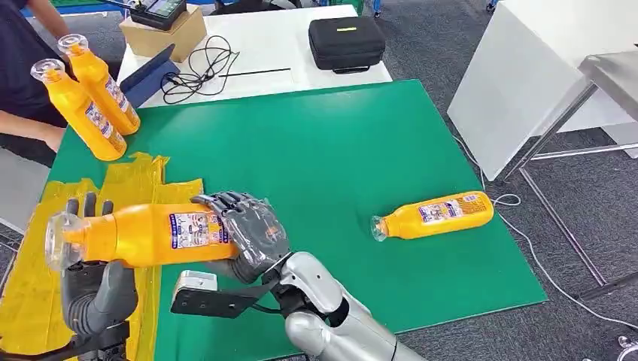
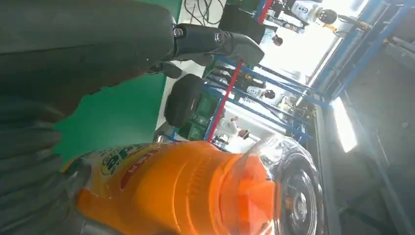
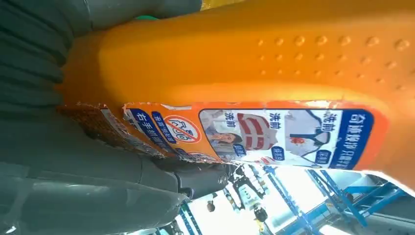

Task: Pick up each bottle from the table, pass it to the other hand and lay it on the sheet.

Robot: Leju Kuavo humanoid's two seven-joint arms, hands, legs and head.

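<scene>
My right hand (image 1: 252,235) grips an orange bottle (image 1: 143,235) by its base end and holds it level above the yellow sheet (image 1: 30,289). The bottle's clear cap points left. My left hand (image 1: 94,292) sits under the neck end with its fingers (image 1: 84,207) upright behind the bottle. In the left wrist view the fingers stand apart from the bottle (image 2: 186,191). The right wrist view has the label (image 3: 274,132) close against my right hand (image 3: 73,161). A second bottle (image 1: 435,216) lies on the green table (image 1: 323,143) to the right.
Two more orange bottles (image 1: 79,109) (image 1: 101,83) stand at the green table's far left corner, beside a person (image 1: 22,75). Behind are a white table (image 1: 263,45) with a black case (image 1: 346,41), cables and a cardboard box (image 1: 162,30).
</scene>
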